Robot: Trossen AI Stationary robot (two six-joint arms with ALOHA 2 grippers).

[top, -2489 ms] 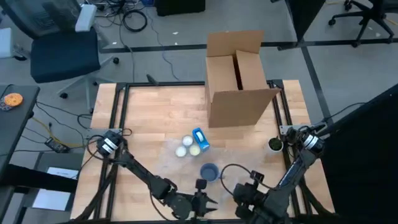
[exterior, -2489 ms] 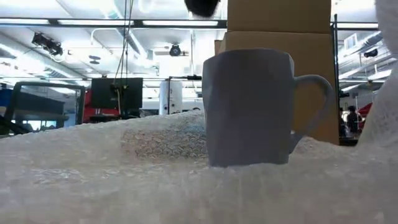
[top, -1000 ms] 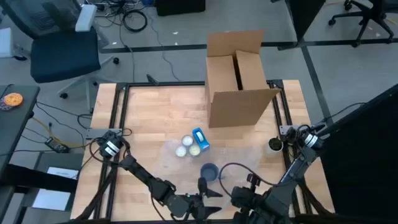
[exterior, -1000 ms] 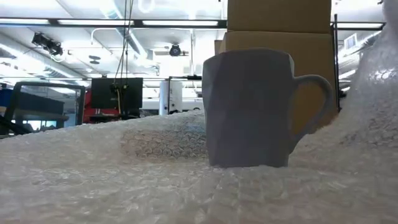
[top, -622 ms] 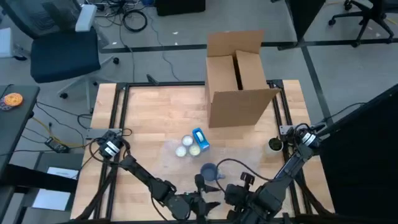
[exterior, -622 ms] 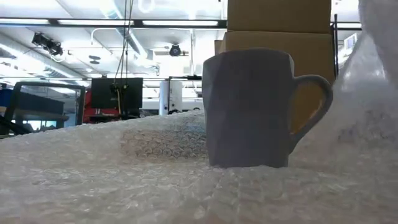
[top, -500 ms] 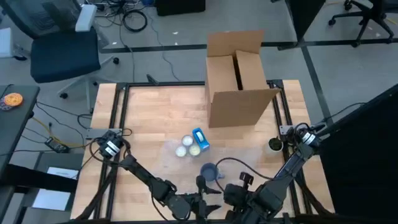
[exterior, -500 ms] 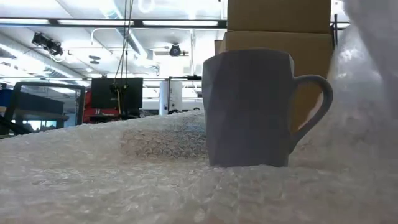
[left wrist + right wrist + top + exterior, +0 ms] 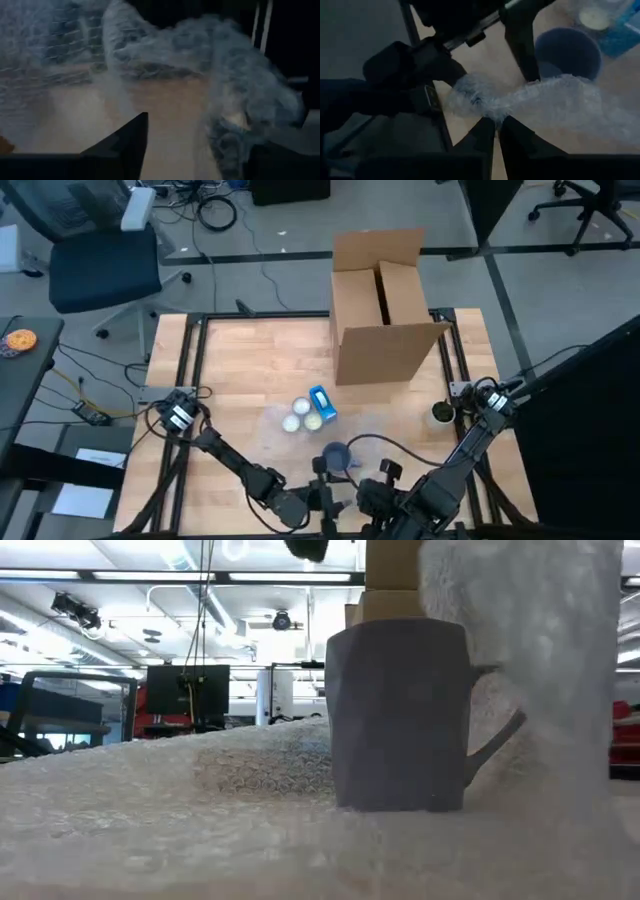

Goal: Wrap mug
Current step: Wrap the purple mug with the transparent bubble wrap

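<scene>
A blue-grey mug [image 9: 335,455] stands upright on a sheet of clear bubble wrap [image 9: 200,810] near the table's front edge. My right gripper [image 9: 492,131] is just right of the mug, shut on a lifted part of the wrap. That part stands as a curtain [image 9: 530,650] in front of the mug's handle [image 9: 495,745]. My left gripper [image 9: 322,482] sits close in front of the mug, open, with bunched wrap [image 9: 235,110] between its fingers. My right gripper pinches a gathered bit of the wrap's edge [image 9: 492,114] between its two fingertips, coming in from the table's right and near side. The held part is lifted clear and rises beside the mug. The rest of the sheet lies on the table under the mug. My left gripper has bunched wrap beside one finger [image 9: 127,142]; whether it touches, I cannot tell.
An open cardboard box [image 9: 385,310] stands at the far side of the table. A small blue box [image 9: 322,404] and three white round things [image 9: 297,416] lie just beyond the mug. A small dark cup [image 9: 441,413] stands by the right rail.
My right gripper has gone up and toward the table's left, toward the mug, keeping hold of the wrap. The wrap's right part has risen off the table and now veils the mug's handle. The mug and the wrap under it have stayed put.
</scene>
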